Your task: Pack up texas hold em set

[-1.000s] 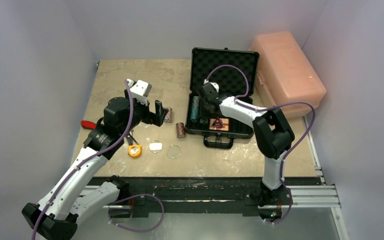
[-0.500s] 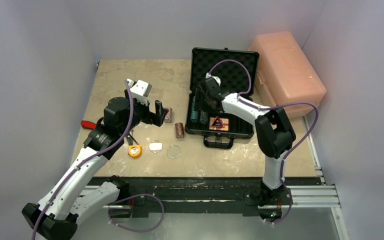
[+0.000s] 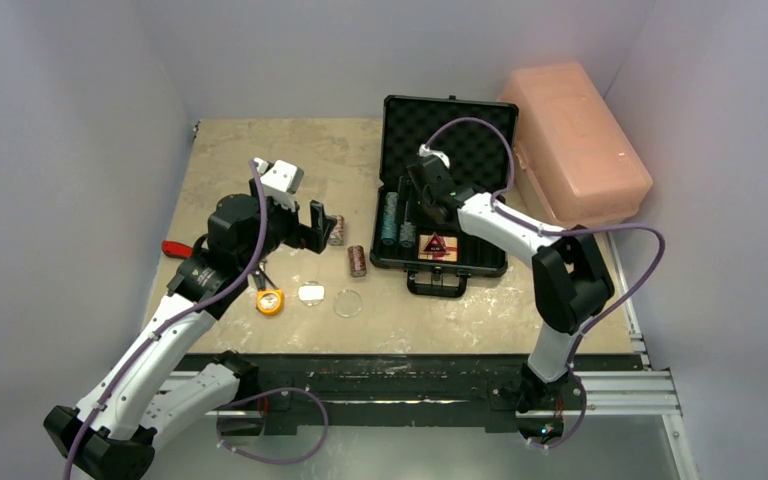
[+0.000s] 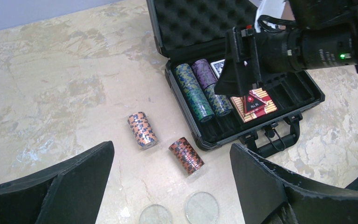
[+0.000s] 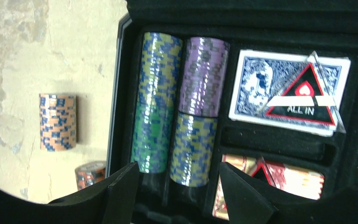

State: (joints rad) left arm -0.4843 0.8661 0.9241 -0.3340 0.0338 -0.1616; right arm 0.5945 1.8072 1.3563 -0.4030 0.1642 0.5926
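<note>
The black briefcase lies open, its egg-crate foam lid raised at the back. Teal and purple chip stacks fill its left slots. A blue card deck and a red deck lie to their right. My right gripper hovers open and empty over the stacks inside the case. Two loose brown chip stacks and two clear discs lie on the table. My left gripper is open and empty above them.
A big pink plastic box stands right of the case. An orange tape measure and a red-handled tool lie on the table's left side, under my left arm. Grey walls close in on three sides.
My right gripper has risen a little over the case, and its elbow has swung right. The left arm and the loose chips have not moved.
</note>
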